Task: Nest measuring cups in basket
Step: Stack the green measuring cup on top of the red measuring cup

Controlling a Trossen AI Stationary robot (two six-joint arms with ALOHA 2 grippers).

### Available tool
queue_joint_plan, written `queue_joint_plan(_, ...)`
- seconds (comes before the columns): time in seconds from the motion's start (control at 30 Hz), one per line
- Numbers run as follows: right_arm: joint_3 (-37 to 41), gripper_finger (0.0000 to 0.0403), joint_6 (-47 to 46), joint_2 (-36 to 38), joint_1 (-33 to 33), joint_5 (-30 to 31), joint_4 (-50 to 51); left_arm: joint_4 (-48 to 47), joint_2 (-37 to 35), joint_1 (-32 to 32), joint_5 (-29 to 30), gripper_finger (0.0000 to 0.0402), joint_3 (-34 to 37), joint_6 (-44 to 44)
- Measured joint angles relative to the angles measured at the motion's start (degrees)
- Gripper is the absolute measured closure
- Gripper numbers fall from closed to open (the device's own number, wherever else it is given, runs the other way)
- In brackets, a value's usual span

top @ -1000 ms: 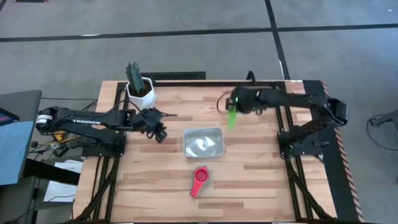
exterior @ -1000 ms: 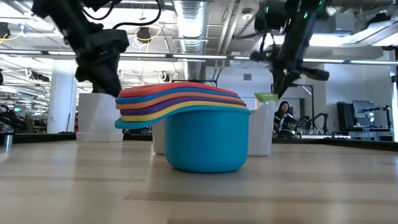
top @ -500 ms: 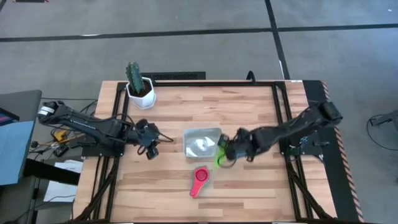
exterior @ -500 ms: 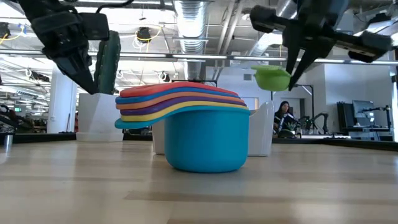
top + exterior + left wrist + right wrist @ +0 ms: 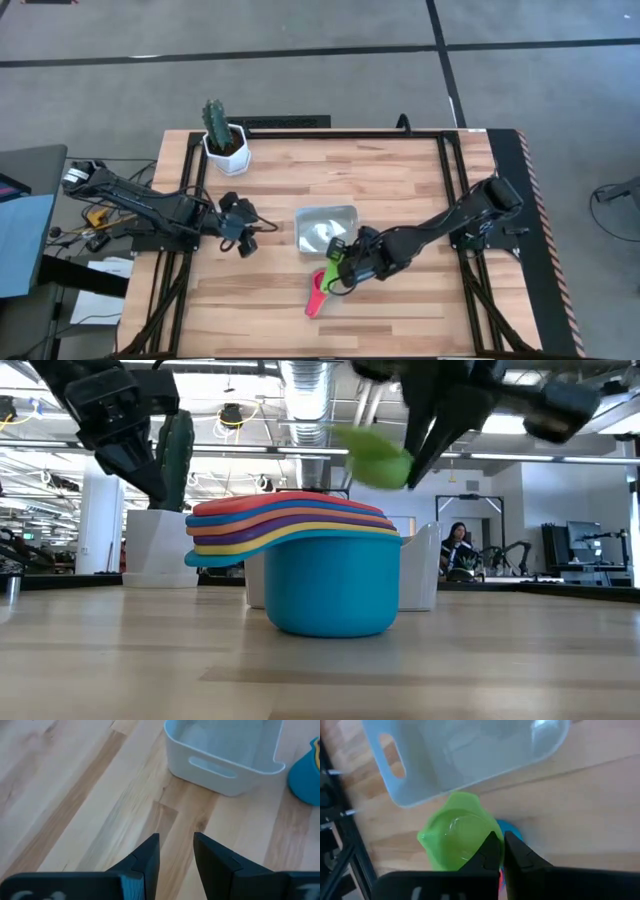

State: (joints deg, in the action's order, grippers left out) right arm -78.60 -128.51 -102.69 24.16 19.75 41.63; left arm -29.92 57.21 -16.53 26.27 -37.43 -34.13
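Right gripper (image 5: 340,262), jaws clamped on the green cup (image 5: 334,250), is hovering over the nested stack (image 5: 320,292). Basket (image 5: 326,229) is sitting empty; left gripper (image 5: 248,238) is waiting, jaws apart.

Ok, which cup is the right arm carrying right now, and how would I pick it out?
Start at the clear basket in the middle of the wooden table. Just in front of it sits a stack of cups with a pink one on top, and the right gripper hangs over that stack, shut on the green cup. It is the only green cup, and the only one off the table.
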Motion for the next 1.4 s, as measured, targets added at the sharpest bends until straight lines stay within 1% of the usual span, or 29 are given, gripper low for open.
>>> queue_joint_plan(0.13,-2.5,0.0387,0.0,-2.1,1.0,0.0,-2.3,0.3,0.0,0.0,0.2,0.0295,0.0,-1.2)
queue_joint_plan(0.23,-4.5,0.0390,-0.1,-3.9,1.8,0.0,0.3,0.5,0.0,0.0,1.4,0.0295,0.0,-2.5)
queue_joint_plan(0.3,-6.2,0.0391,0.0,-4.8,1.9,-0.8,-1.3,0.6,0.0,0.0,1.6,0.0295,0.0,-2.6)
queue_joint_plan(0.43,-8.2,0.0387,-0.3,-6.9,2.4,-0.6,-1.2,1.0,0.0,0.0,1.6,0.0295,0.0,-2.6)
queue_joint_plan(0.53,-10.1,0.0388,-0.2,-8.2,2.8,-1.7,2.3,0.9,0.0,0.0,1.6,0.0295,0.0,-2.6)
queue_joint_plan(0.6,-11.5,0.0390,-0.5,-8.7,3.1,-2.3,1.3,0.9,0.1,0.0,1.6,0.0295,0.0,-2.6)
queue_joint_plan(0.67,-12.3,0.0390,-0.6,-9.7,3.4,-2.2,3.8,1.0,0.0,0.0,1.8,0.0295,0.0,-2.6)
queue_joint_plan(0.73,-13.4,0.0388,-0.7,-11.0,3.4,-2.7,2.3,1.1,0.1,0.0,2.0,0.0295,0.0,-2.6)
queue_joint_plan(0.8,-14.6,0.0387,-0.6,-11.8,3.7,-3.1,4.0,1.3,0.0,0.0,2.1,0.0295,0.0,-2.6)
queue_joint_plan(0.87,-15.4,0.0387,-0.6,-12.4,3.7,-3.1,3.1,1.0,0.0,0.0,2.1,0.0295,0.0,-2.6)
queue_joint_plan(1.4,-15.7,0.0386,-0.6,-13.4,3.7,-3.2,2.9,0.9,0.1,0.0,2.1,0.0295,0.0,-3.2)
